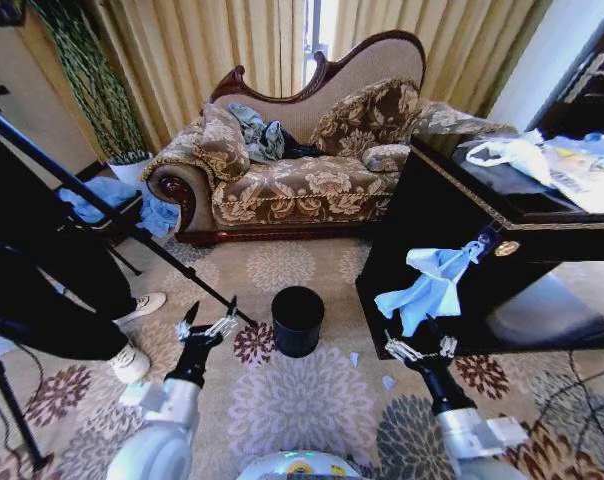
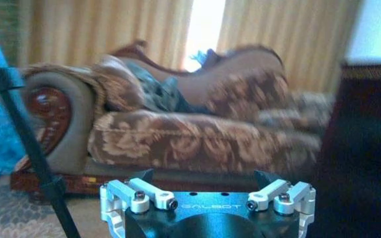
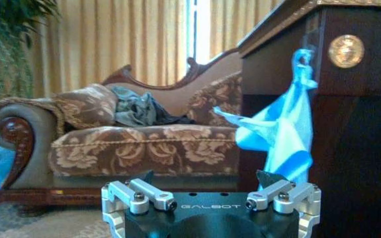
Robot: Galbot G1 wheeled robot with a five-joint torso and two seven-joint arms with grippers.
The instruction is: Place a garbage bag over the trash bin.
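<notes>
Fetching step, I judge: the right gripper (image 1: 419,348), jaws apart, sits just below the thin pale-blue plastic garbage bag (image 1: 429,287) hanging from the dark cabinet (image 1: 452,225) at two o'clock of the small round black trash bin (image 1: 298,320), so next it must rise and pinch it, while the left gripper (image 1: 208,322), also apart, waits at nine o'clock.

open carpet (image 1: 302,400) around trash bin (image 1: 298,320), dark cabinet (image 1: 462,240) crowding right

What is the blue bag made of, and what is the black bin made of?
The bag looks like thin plastic film: pale blue, crinkled, light glowing through its folds as it hangs from the dark cabinet. The bin is plain black and smooth with a dull finish, probably plastic, though painted metal could look the same from here.
</notes>
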